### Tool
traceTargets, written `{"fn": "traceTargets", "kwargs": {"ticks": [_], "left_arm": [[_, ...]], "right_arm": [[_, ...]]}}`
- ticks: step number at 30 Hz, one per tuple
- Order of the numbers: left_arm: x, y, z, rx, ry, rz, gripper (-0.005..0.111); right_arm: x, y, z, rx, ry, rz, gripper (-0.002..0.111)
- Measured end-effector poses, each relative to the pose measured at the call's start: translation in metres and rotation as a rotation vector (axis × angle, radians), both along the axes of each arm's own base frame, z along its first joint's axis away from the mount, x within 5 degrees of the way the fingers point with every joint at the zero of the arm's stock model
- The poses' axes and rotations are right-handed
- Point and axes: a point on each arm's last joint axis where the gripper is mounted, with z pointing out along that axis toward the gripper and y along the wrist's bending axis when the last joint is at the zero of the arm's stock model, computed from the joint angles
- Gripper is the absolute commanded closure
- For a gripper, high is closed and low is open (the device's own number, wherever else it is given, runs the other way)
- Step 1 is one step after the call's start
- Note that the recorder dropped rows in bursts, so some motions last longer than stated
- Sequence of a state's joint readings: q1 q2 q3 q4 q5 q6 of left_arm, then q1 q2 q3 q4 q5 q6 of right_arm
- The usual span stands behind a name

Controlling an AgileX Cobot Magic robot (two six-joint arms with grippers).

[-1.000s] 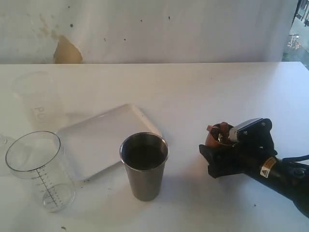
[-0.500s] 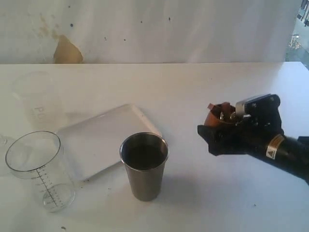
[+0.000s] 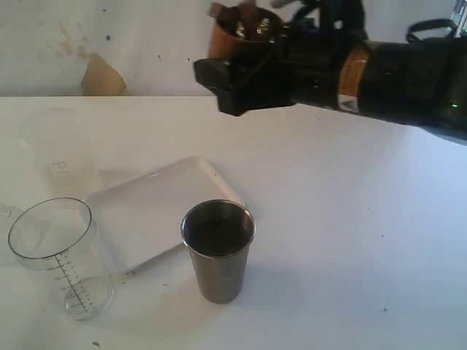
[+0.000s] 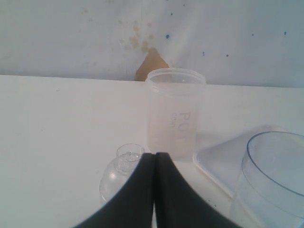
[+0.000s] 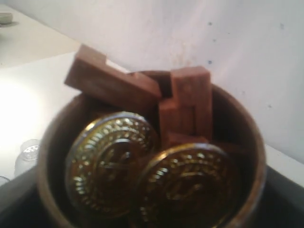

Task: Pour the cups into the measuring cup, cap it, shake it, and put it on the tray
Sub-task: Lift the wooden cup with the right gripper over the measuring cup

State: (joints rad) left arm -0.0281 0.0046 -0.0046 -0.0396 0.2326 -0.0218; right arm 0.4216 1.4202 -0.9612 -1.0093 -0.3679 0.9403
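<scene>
Nearest, the measuring cup (image 3: 58, 255) stands upright and empty at the bench's (image 3: 350, 240) front left, with the steel tumbler (image 3: 217, 251) beside it and the tray (image 3: 157, 208) behind both. The left end effector (image 4: 154, 190), pinched shut on nothing, faces the frosted cup (image 4: 175, 114). Highest, the right end effector (image 3: 244, 55) clasps the wooden cup (image 3: 232, 36) in wide-set jaws, well apart from the measuring cup. Its wooden blocks (image 5: 137, 95) stand proud of the rim over loose coins (image 5: 142, 175), so an early tilt could drop them onto the tray or into the tumbler, and falling pieces could topple the light measuring cup.
</scene>
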Motion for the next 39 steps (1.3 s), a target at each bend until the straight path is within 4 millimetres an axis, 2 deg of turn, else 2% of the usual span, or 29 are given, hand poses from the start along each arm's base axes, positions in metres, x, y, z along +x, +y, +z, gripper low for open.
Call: {"fn": "traceTargets", "kwargs": {"ticks": [1,2,3,7,10,12,18,24,31,39], "left_arm": [[0.000,0.000,0.000,0.000,0.000,0.000,0.107],[0.000,0.000,0.000,0.000,0.000,0.000,0.107],[0.000,0.000,0.000,0.000,0.000,0.000,0.107],[0.000,0.000,0.000,0.000,0.000,0.000,0.107],[0.000,0.000,0.000,0.000,0.000,0.000,0.107],[0.000,0.000,0.000,0.000,0.000,0.000,0.107],[0.000,0.000,0.000,0.000,0.000,0.000,0.107],[0.000,0.000,0.000,0.000,0.000,0.000,0.107],[0.000,0.000,0.000,0.000,0.000,0.000,0.107],[0.000,0.000,0.000,0.000,0.000,0.000,0.107]], "right_arm": [[0.003,0.022,0.002,-0.034,-0.001,0.030,0.108],[0.005,0.033,0.001,-0.057,0.000,0.043,0.108],[0.008,0.051,-0.005,-0.092,0.011,0.065,0.108],[0.016,0.100,-0.028,-0.199,-0.009,0.164,0.108],[0.014,0.131,-0.045,-0.313,-0.089,0.257,0.108],[0.016,0.141,-0.051,-0.360,-0.122,0.278,0.108],[0.022,0.146,-0.059,-0.496,-0.251,0.323,0.108],[0.027,0.145,-0.062,-0.547,-0.256,0.298,0.108],[0.035,0.150,-0.049,-0.535,-0.286,0.267,0.108],[0.034,0.157,-0.058,-0.568,-0.353,0.334,0.108]]}}
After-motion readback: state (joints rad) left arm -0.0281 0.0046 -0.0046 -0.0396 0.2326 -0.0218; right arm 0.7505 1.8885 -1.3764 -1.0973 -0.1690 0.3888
